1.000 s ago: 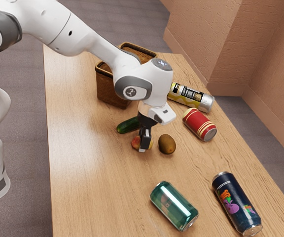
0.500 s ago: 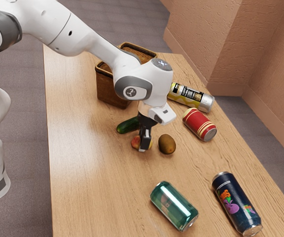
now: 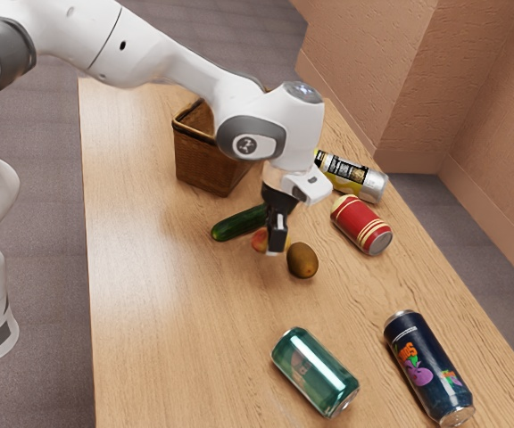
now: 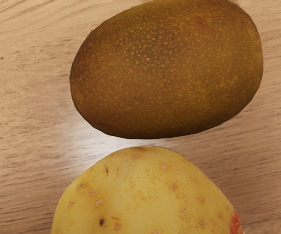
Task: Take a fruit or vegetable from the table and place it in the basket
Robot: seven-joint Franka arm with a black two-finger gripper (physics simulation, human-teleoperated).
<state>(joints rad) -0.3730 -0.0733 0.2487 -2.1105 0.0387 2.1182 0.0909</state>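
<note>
1) ok so the claw (image 3: pixel 277 246) is gripping the yellow-red fruit (image 4: pixel 145 195), near the kiwi (image 3: pixel 302 260) with a gap between them
2) basket (image 3: pixel 205 166) is well apart from the kiwi, past the cucumber (image 3: pixel 237 225)
3) red can (image 3: pixel 361 225) is near the kiwi, toward the exterior view's right
4) green can (image 3: pixel 315 372) is further from the kiwi

We log: rounded fruit (image 4: pixel 143 195) yellow and red, brown-flecked | oval fruit (image 4: pixel 165 73) brown, orange-speckled | cucumber (image 3: pixel 237 225) dark green | basket (image 3: pixel 205 165) brown | teal can (image 3: pixel 315 370) | navy can (image 3: pixel 422 361), orange-purple print | red can (image 3: pixel 360 225), cream bands | desk (image 3: pixel 168 312) tan, streaky grain
</note>
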